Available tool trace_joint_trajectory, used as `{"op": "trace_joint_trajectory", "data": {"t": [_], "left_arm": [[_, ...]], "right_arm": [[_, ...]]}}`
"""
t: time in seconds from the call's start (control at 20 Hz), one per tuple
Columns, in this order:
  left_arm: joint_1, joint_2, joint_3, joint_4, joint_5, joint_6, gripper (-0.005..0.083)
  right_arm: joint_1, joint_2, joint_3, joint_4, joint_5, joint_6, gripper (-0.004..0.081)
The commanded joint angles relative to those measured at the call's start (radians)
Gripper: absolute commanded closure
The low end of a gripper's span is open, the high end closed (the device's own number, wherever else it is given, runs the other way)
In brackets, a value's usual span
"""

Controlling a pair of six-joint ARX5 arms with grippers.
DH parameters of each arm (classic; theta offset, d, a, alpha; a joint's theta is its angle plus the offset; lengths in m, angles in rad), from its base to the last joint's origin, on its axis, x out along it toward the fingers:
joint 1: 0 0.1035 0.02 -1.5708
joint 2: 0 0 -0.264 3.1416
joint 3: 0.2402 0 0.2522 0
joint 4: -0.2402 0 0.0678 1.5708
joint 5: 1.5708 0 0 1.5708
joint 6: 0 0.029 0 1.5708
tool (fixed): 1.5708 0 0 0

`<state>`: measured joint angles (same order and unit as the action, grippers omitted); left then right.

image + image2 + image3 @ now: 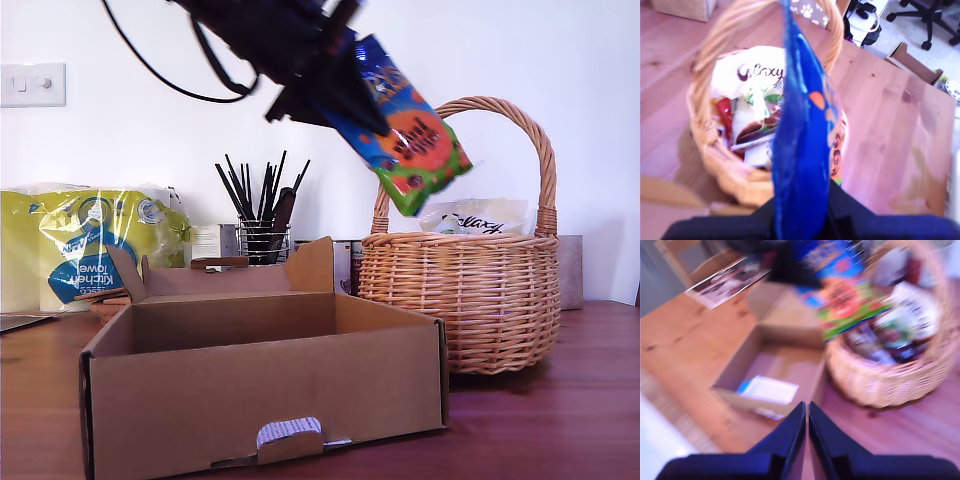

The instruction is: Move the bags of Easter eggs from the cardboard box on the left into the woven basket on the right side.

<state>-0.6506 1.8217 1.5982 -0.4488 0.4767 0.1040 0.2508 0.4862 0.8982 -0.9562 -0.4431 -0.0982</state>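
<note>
Exterior view: my first gripper (pixel 335 85) clamped on the crinkly blue, orange and green egg bag (pixel 410 130), hanging above the round tan wicker basket (pixel 460 290), right. Cream Galaxy pouch (pixel 470 218) already inside. Shallow brown cardboard box (pixel 265 385), left, seemingly emptied. My second gripper (pixel 806 412) closed, idle.

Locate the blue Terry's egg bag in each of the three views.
Exterior view: blue bag hangs from my first gripper, above the basket.
First wrist view: blue bag edge-on, over the basket.
Second wrist view: blurred bag above the basket.
Shared landmark: the basket.
</note>
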Motion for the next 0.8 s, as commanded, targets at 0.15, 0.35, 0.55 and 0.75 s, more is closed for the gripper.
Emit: {"op": "trace_joint_trajectory", "data": {"t": [0.15, 0.35, 0.55, 0.75], "left_arm": [[-0.07, 0.106, -0.012, 0.218, -0.095, -0.047, 0.0797], [-0.085, 0.223, -0.012, 0.299, -0.167, -0.14, 0.0797], [-0.08, 0.307, -0.012, 0.257, -0.209, -0.203, 0.0797], [-0.084, 0.319, -0.012, 0.232, -0.21, -0.209, 0.075]], "right_arm": [[0.004, -0.008, -0.006, 0.001, -0.016, -0.009, 0.0782], [0.004, -0.008, -0.006, -0.001, -0.016, -0.028, 0.0782], [0.004, -0.008, -0.006, -0.003, -0.016, -0.035, 0.0782], [0.004, -0.008, -0.006, 0.003, -0.018, -0.041, 0.0782]]}}
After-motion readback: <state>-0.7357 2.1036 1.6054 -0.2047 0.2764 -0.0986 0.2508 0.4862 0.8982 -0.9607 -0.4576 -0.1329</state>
